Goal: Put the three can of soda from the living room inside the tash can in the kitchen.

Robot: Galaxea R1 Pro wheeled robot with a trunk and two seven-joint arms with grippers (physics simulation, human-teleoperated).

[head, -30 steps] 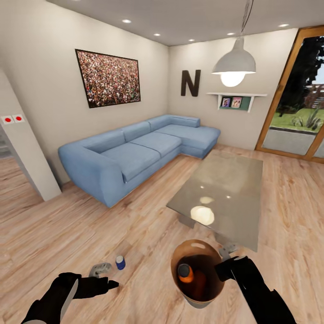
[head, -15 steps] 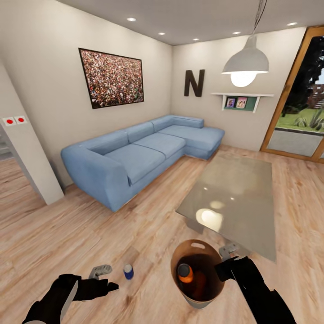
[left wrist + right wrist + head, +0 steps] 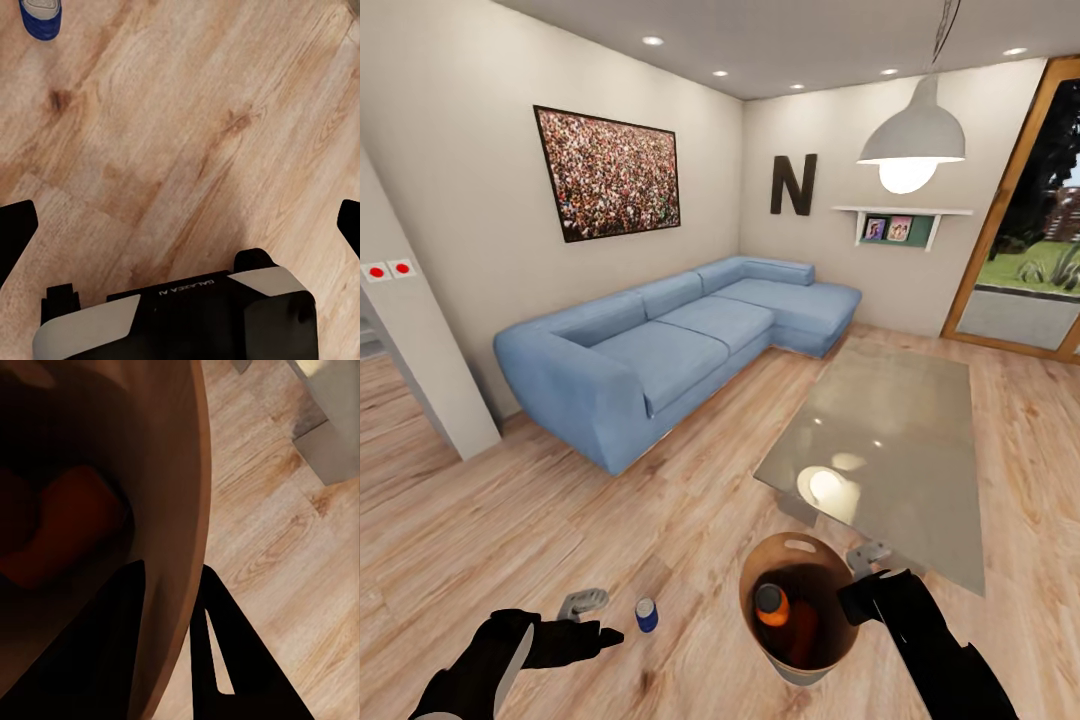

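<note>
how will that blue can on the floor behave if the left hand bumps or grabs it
The blue can stands upright on smooth wood floor, so a sideways bump would probably tip it, and its round body would then likely roll. It looks small and rigid, so the open left hand should likely close on it without crushing it, though its glossy side may slip.

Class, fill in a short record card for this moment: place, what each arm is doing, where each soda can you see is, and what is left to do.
Place: living room, plank floor, sofa, glass table
Right gripper: jaws clamped over the bin rim, holding it
Left gripper: jaws open, empty, above the floor
Orange can: inside the bin
Blue can: upright on the floor, between left gripper and bin
Left to do: blue can not yet picked up
</note>
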